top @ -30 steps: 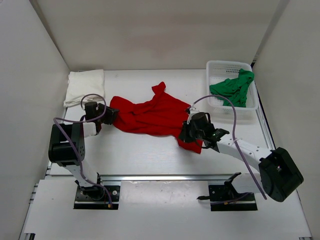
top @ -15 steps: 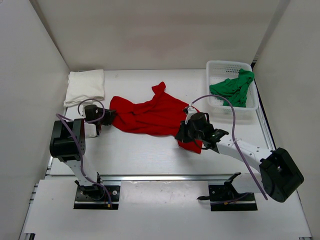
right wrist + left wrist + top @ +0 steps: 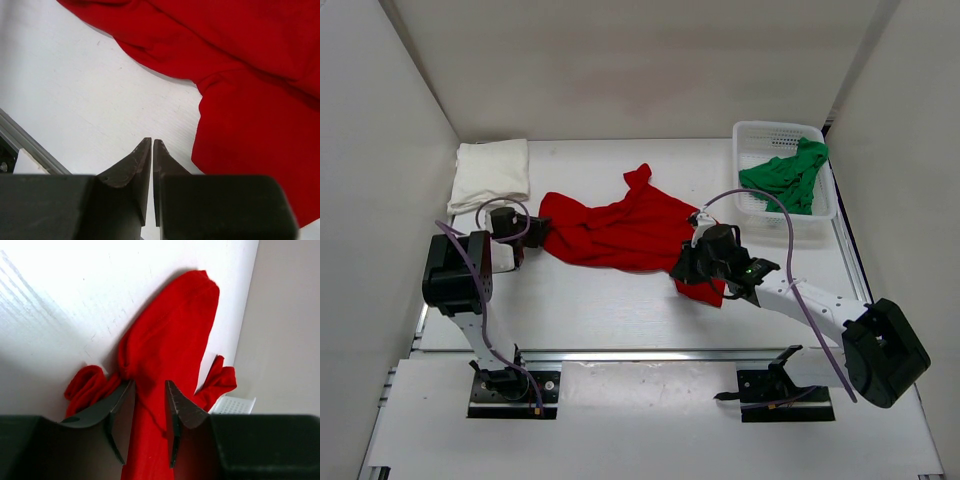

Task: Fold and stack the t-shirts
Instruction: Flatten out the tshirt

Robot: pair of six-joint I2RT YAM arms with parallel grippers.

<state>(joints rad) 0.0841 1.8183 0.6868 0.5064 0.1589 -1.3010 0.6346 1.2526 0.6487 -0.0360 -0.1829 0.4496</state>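
The red t-shirt (image 3: 620, 232) lies crumpled across the middle of the table. My left gripper (image 3: 534, 232) is at its left end. In the left wrist view, the left gripper (image 3: 149, 382) is open and a ridge of the red t-shirt (image 3: 170, 335) runs between its fingers. My right gripper (image 3: 684, 270) is at the shirt's near right corner. The right wrist view shows the right gripper (image 3: 152, 141) shut and empty over bare table, just left of the red t-shirt's (image 3: 250, 75) edge. The cream-white t-shirt (image 3: 492, 172) lies folded at the back left. The green t-shirt (image 3: 785, 175) is bunched in the basket.
The white mesh basket (image 3: 752, 131) stands at the back right, and its corner (image 3: 234, 404) also shows in the left wrist view. White walls close in the table on the left, back and right. A metal rail (image 3: 640, 355) runs along the near edge.
My left gripper's fingers have drawn closer together around the red cloth, and the left arm has shifted slightly. The right gripper has barely moved beside the shirt's corner.
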